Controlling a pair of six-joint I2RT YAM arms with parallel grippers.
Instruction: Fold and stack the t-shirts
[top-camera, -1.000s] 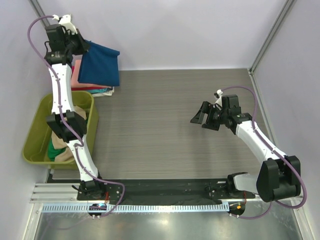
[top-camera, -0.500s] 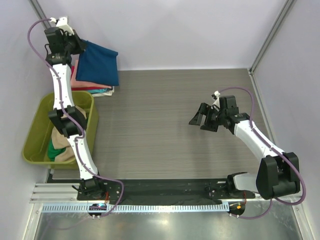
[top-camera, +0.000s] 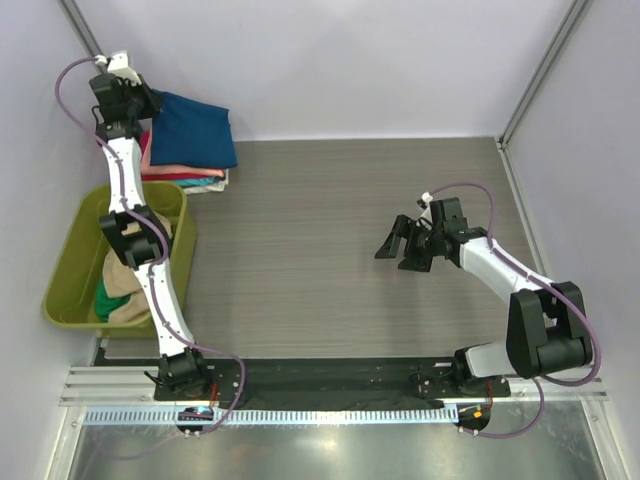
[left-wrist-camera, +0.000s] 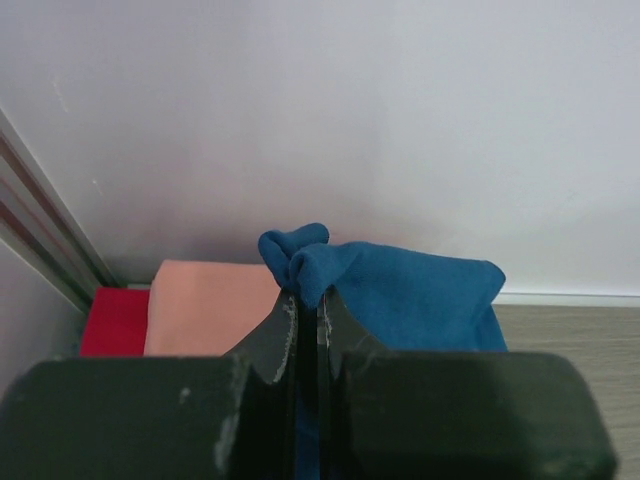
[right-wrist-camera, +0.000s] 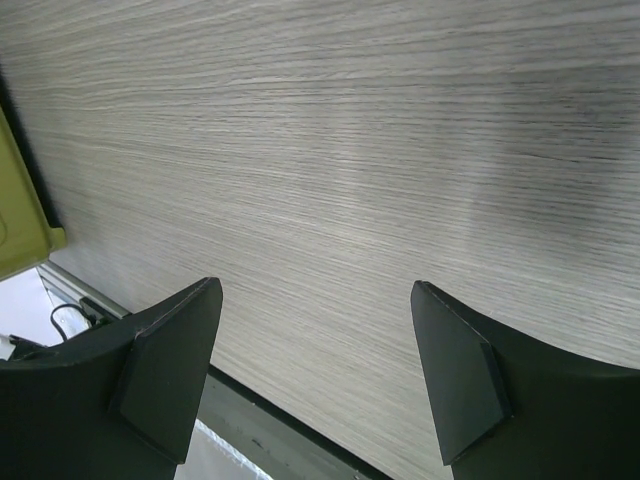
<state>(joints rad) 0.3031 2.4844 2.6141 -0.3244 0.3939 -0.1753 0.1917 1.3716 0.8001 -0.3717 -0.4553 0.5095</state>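
Navy cloth is bunched in the left gripper (left-wrist-camera: 308, 300), whose jaws are pressed together on a fold of the navy blue t-shirt (left-wrist-camera: 420, 295). In the overhead view this gripper (top-camera: 140, 98) sits at the 11 o'clock corner of the table (top-camera: 320, 220), close to the back wall. The shirt (top-camera: 195, 130) hangs down from it and spreads toward 4 o'clock, over a stack of folded shirts (top-camera: 185, 178).

From the left wrist camera, a salmon-pink t-shirt (left-wrist-camera: 205, 300) lies flat just at 9 o'clock of the jaws. A red t-shirt (left-wrist-camera: 112, 320) shows beyond it, nearer the corner post. From above, the lower layers of the stack are thin edges only; one may be teal, though that is hard to tell.

An olive-green tub (top-camera: 70, 260) stands at 8 o'clock of the table, just near the stack's front side. It holds a tan t-shirt (top-camera: 122, 272) with a green t-shirt (top-camera: 108, 300) beside it.

At 3 o'clock of the table's centre the right gripper (top-camera: 395, 245) hovers with its jaws spread wide and nothing between them. The right wrist camera shows bare wood-grain surface between its two fingers (right-wrist-camera: 170, 365), well apart from every shirt.
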